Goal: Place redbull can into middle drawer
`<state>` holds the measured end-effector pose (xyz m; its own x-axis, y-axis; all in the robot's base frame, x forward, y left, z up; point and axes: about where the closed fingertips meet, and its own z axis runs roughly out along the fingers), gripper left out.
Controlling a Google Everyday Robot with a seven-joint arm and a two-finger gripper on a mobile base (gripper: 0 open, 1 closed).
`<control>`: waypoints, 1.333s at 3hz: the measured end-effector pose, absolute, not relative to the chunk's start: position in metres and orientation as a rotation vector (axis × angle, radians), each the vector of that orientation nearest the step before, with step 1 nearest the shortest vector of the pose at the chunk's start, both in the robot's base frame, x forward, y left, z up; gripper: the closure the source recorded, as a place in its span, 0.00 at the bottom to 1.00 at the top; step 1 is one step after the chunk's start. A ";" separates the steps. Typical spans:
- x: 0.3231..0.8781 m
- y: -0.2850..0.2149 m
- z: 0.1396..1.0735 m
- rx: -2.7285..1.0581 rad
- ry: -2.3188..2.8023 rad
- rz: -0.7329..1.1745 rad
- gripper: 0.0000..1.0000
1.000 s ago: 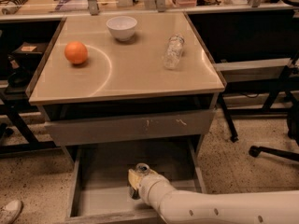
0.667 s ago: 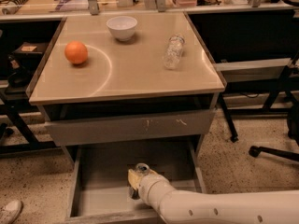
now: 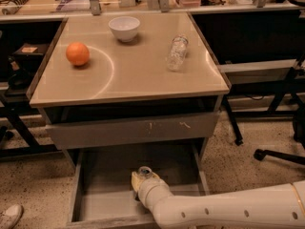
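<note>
The middle drawer (image 3: pixel 102 187) is pulled open below the table, a shallow grey box with low sides and a smooth floor. My gripper (image 3: pixel 141 179) reaches down into it from the lower right, on the end of my white arm (image 3: pixel 214 213). The redbull can (image 3: pixel 144 170) shows only its round silver top right at the gripper's tip, inside the drawer near its middle. The rest of the can is hidden by the gripper and wrist.
Above the open drawer is a shut grey drawer front with white scratches (image 3: pixel 131 130). On the tabletop (image 3: pixel 124 75) are an orange (image 3: pixel 77 54), a white bowl (image 3: pixel 124 28) and a clear plastic bottle (image 3: pixel 177 53) lying down. A chair base (image 3: pixel 279 154) stands to the right, a shoe (image 3: pixel 9 216) at lower left.
</note>
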<state>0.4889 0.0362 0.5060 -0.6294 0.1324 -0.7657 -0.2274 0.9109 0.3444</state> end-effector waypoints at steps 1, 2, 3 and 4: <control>0.500 0.033 0.499 -0.068 2.191 0.468 1.00; 0.506 0.032 0.489 -0.077 2.197 0.419 1.00; 0.513 0.034 0.477 -0.077 2.172 0.366 1.00; 0.522 0.034 0.468 -0.050 2.125 0.332 1.00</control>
<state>0.5220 0.0338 0.4683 -0.5481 0.0935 -0.8312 -0.1646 0.9622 0.2168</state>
